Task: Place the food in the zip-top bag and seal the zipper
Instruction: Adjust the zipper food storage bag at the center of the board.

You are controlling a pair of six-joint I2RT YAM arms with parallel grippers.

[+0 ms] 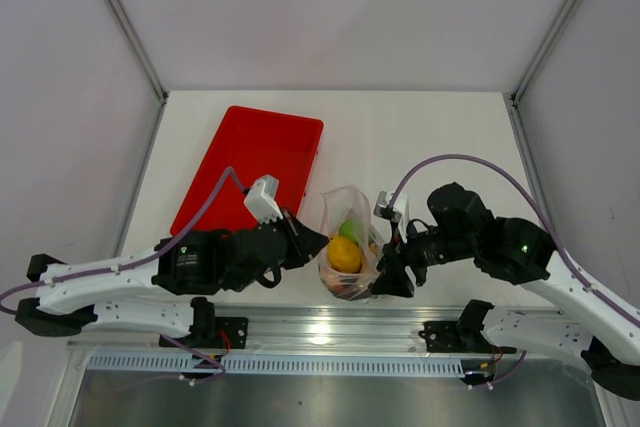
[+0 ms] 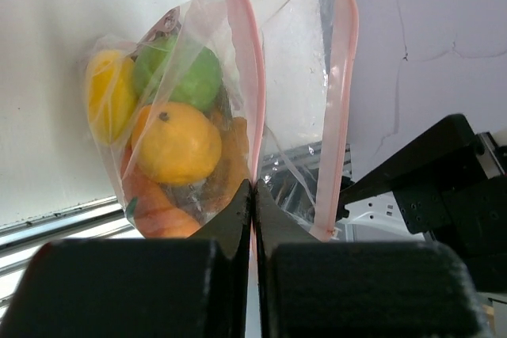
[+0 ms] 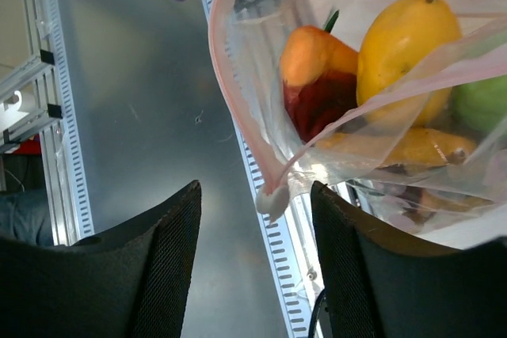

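The clear zip-top bag (image 1: 350, 209) hangs from my left gripper above the table's near middle, mouth open. It holds an orange fruit (image 1: 345, 254), a green lime (image 1: 348, 230) and more food beneath. In the left wrist view the bag (image 2: 297, 77) shows a yellow mango (image 2: 107, 96), the lime (image 2: 181, 75), the orange fruit (image 2: 178, 144) and orange bits (image 2: 154, 207). My left gripper (image 2: 253, 191) is shut on the pink zipper (image 2: 245, 77) at the bag's left side (image 1: 320, 245). My right gripper (image 3: 257, 227) is open at the bag's right corner (image 1: 388, 277). A white tab (image 3: 273, 199) at the zipper's end hangs between its fingers, untouched.
A red rectangular tray (image 1: 255, 162) lies behind and left of the bag. The aluminium frame rail (image 1: 330, 327) runs along the near edge, just below the bag and both grippers. White enclosure walls stand at the back and sides.
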